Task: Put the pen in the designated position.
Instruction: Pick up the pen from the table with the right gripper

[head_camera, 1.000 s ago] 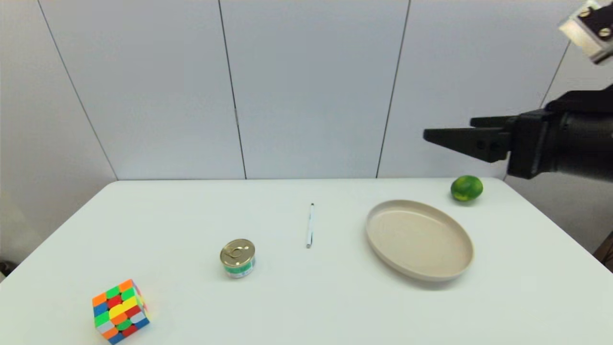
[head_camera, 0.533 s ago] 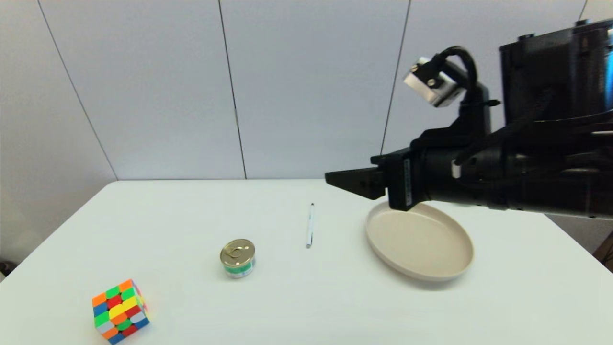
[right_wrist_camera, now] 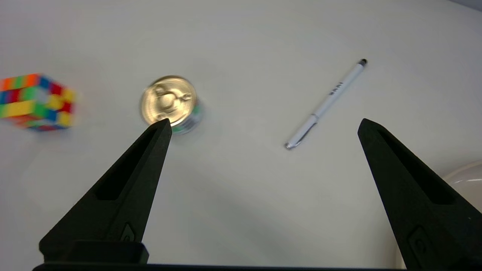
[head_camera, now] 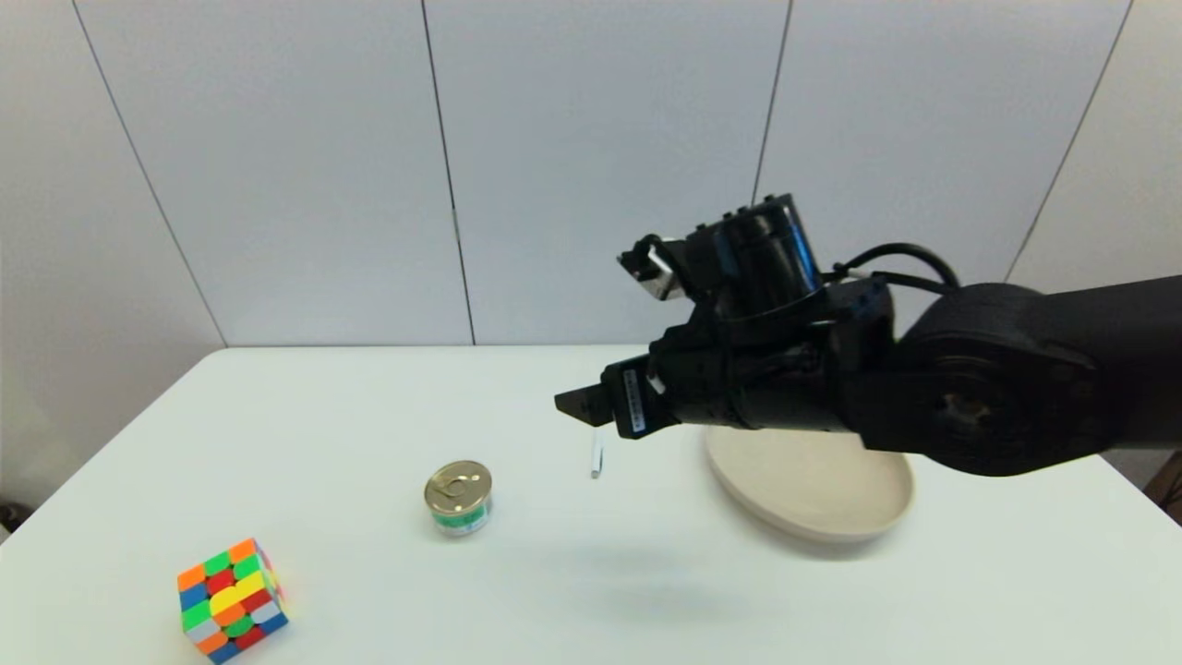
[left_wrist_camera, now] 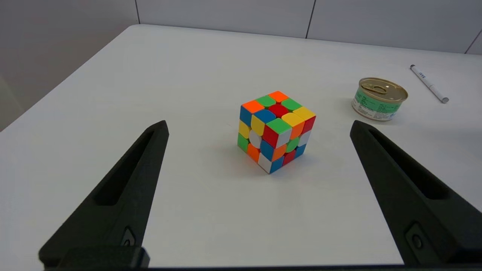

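Below the right gripper's (right_wrist_camera: pixel 263 124) spread jaws, the pen (right_wrist_camera: pixel 325 103).

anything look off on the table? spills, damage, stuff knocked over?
Nothing stands out. The pen lies flat on the table, untouched, between the can, which stands upright, and the plate. The cube sits intact. The right end effector hovers open above the pen; the left end effector is open near the cube.
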{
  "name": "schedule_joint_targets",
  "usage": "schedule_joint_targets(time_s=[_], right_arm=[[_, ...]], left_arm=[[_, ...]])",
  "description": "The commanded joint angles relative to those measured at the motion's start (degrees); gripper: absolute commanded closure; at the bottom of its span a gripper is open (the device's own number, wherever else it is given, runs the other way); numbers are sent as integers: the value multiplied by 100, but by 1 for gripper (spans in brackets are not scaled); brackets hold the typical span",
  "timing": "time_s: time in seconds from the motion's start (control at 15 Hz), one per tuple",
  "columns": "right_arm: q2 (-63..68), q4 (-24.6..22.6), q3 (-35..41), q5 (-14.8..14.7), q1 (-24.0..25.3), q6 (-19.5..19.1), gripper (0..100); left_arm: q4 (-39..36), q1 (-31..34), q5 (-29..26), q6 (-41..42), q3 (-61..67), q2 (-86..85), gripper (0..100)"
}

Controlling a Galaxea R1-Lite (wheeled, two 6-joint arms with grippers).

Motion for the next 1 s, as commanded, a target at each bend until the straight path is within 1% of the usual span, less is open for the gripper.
schedule_joint_targets(time_s=[0.07,0.33,0.53,0.67,0.8,0.93,1.0], right_arm=[[1110,-50,-690,-544,-171,12,0],[1628,-94,-971,-878,-171,-5,0],[1892,-94,-1138,-957,-109,-14,0],[2006,-86,-1243,-1185,22,-5,0],[2138,-68,-1419,-1291,137,4,0],[2340,-68,-1586,-1563,198,21,0],[2393,-33,-1639,-1581,198,21,0]], left_arm=[[-5,8,0,-8,0,-1,0],[-5,-1,0,1,0,-1,0],[-5,-1,0,-8,0,-1,0],[-5,-1,0,1,0,-1,0],[-5,-1,0,1,0,-1,0],[-5,8,0,-8,0,-1,0],[-5,8,0,-8,0,-1,0]])
